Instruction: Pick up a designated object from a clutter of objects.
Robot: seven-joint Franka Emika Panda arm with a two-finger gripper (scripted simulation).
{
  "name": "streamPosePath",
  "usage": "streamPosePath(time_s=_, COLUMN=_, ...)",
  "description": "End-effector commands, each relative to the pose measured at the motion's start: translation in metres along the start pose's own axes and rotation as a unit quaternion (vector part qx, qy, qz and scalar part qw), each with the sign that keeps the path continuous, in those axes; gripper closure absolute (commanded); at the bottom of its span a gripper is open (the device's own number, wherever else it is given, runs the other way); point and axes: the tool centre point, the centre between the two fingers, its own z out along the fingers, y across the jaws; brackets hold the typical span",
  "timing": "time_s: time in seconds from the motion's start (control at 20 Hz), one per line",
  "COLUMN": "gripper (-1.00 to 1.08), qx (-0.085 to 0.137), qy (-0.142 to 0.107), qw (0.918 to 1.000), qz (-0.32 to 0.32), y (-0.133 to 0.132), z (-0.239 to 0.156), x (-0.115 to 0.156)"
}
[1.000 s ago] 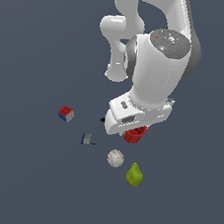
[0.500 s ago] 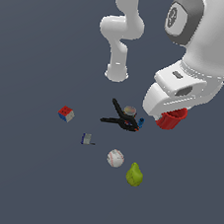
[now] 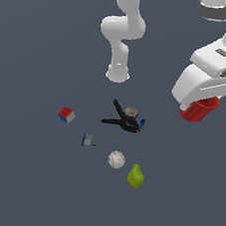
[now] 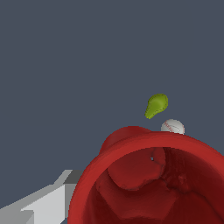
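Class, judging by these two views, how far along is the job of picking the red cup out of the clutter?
Done: the red cup hangs well above the floor, clear of the black clamp, baseball and pear.
In hand: the cup sits under the gripper; one finger shows at the cup's left side.
Left: nothing visible except holding it.

The cube (image 3: pixel 66 115) lies at the exterior view's left, the clamp (image 3: pixel 123 121) mid-scene, the baseball (image 3: pixel 116 159) beside the pear (image 3: pixel 136 176).

Open desk (image 3: pixel 21 184) surrounds the clutter; black clamp (image 3: pixel 121 120), baseball (image 3: pixel 116 159) and pear (image 3: pixel 136 176) crowd the middle.
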Motion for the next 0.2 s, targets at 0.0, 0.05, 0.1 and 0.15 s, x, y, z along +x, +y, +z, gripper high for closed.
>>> streamPosePath(time_s=0.0, gripper=1.08, qx=0.000, qy=0.000, qw=1.0000, qz=0.001, y=-0.0046, z=-0.0056, x=0.0018)
streamPosePath(time_s=0.05, gripper=1.08, qx=0.000, qy=0.000, qw=1.0000, qz=0.001, y=-0.0056, z=-0.0065, x=0.0021)
streamPosePath(time_s=0.1, gripper=1.08, qx=0.000, qy=0.000, qw=1.0000, qz=0.001, y=-0.0062, z=-0.0070, x=0.0023)
streamPosePath(time_s=0.15, gripper=1.08, qx=0.000, qy=0.000, qw=1.0000, qz=0.001, y=-0.0064, z=-0.0072, x=0.0024)
